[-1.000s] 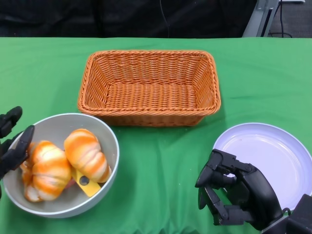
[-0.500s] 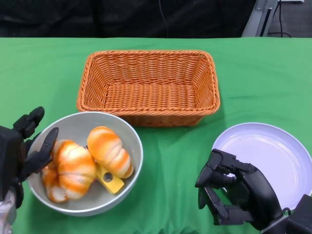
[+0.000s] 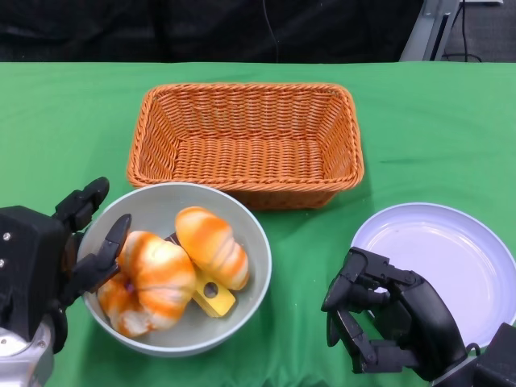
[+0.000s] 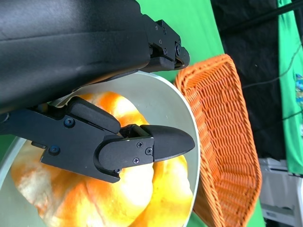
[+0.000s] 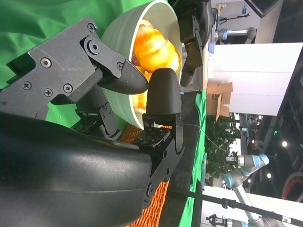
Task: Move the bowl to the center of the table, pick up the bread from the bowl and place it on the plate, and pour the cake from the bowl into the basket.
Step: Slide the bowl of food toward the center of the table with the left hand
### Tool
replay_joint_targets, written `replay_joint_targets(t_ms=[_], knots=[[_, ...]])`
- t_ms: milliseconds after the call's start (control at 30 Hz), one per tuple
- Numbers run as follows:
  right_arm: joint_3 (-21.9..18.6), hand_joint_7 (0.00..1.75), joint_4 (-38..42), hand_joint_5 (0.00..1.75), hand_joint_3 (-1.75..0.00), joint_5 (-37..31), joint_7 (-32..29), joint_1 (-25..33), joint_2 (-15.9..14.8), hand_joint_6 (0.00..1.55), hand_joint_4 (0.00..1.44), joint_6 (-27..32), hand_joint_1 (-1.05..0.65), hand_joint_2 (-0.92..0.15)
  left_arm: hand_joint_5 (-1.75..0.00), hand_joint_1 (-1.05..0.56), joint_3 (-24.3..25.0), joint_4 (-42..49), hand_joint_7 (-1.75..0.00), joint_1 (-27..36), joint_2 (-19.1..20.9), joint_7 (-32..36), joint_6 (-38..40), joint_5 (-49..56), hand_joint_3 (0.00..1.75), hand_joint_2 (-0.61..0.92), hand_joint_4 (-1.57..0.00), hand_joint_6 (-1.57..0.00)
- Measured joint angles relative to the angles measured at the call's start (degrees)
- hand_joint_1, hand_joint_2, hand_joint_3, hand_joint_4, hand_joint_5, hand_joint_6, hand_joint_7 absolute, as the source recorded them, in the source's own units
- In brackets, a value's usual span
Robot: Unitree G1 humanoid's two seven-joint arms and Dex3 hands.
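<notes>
Now the bowl (image 3: 185, 266) sits on the green table (image 3: 72, 121), left of centre and just in front of the basket (image 3: 246, 145), whose near wall stands close behind the bowl's far rim. Inside the bowl lie orange-and-white striped bread rolls (image 3: 211, 246), piled together, with a yellow wedge of cake (image 3: 214, 298) showing beneath them toward the near side.

At the bowl's left rim, the left hand (image 3: 60, 250) is open astride the wall: one finger reaches over the rim toward the bread, another lies along the outside. The left wrist view shows that inner finger (image 4: 142, 146) stretched across the rolls inside the bowl, with the basket just beyond.

Over on the right, the right hand (image 3: 387, 322) hovers near the table's front edge, its fingers curled inward and holding nothing. It hangs just beside the left edge of the white plate (image 3: 459, 258), which stands bare to the right of the bowl and well apart from it. In the right wrist view the bowl shows past the curled fingers (image 5: 163, 94), tilted by the camera's turn.
</notes>
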Motion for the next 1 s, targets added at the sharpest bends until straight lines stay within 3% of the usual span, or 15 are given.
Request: replay_joint_targets(t_ms=[1000], knots=[[0.01,1.50,0.18,1.75,-1.20,-0.02,0.36,-0.04,0.32,0.66,0.79,-0.98,-0.05,-0.55,-0.01,-0.67,-4.47,-6.07,0.00,2.41,-1.36,-2.74,1.61,-2.25,0.59,0.92,-0.17,-0.18]])
